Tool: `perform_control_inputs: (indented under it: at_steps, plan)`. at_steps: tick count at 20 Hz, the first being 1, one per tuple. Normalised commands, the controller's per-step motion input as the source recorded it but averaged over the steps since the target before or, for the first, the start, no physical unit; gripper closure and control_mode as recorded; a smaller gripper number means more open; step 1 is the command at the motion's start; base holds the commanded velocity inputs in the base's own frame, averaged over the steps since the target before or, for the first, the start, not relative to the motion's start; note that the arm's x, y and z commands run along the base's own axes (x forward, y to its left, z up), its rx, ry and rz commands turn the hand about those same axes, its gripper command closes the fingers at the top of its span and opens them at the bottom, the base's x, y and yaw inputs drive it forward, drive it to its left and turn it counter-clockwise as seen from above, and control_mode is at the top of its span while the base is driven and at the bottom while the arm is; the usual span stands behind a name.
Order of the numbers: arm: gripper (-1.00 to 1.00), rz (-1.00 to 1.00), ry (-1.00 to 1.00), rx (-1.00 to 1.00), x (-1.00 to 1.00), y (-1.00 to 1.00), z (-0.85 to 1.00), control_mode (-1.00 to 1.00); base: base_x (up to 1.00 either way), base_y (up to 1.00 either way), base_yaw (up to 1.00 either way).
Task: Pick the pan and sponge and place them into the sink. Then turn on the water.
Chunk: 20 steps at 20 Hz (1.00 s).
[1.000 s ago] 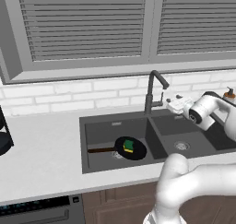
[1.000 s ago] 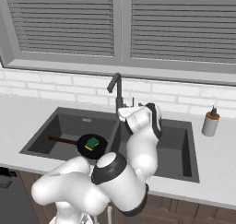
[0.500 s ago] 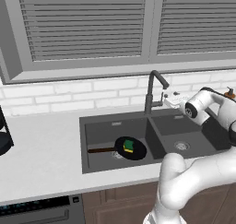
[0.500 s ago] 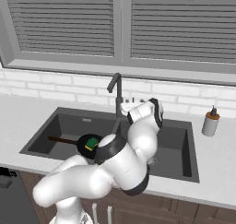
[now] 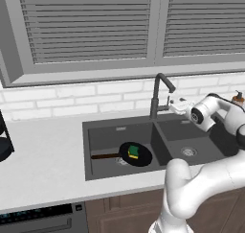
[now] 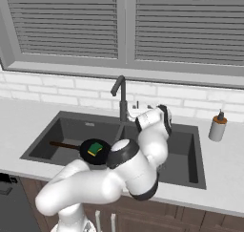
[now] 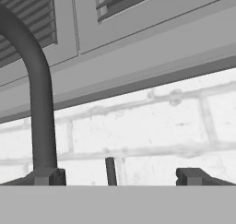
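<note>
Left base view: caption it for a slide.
Open gripper beside the faucet; pan and sponge in the sink.

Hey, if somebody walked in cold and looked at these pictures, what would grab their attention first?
Probably the white arm reaching over the sink, its open gripper right beside the dark gooseneck faucet. Next, the black pan lying in the left basin with the yellow-green sponge resting in it. A beige soap dispenser stands on the counter right of the sink.

Your open gripper sits just right of the faucet, whose neck and thin lever stand close ahead. Right of the faucet the sink basin lies bare; left, the pan and sponge occupy the floor.
</note>
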Motion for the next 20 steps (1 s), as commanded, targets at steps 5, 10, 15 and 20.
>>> perform_control_inputs:
  at_steps: [5,10,15,20]
  plan:
    - [-1.00,-0.04,0.00,0.00,0.10,0.11,-0.01,-1.00,0.00,0.00,0.00]
    - [-1.00,-0.04,0.02,0.00,0.14,0.17,-0.02,-1.00,0.00,0.00,0.00]
    - [-1.00,-0.03,0.00,0.00,0.15,0.08,-0.04,-1.00,0.00,0.00,0.00]
    - [-1.00,0.00,0.00,0.00,0.18,0.00,0.00,-1.00,0.00,0.00,0.00]
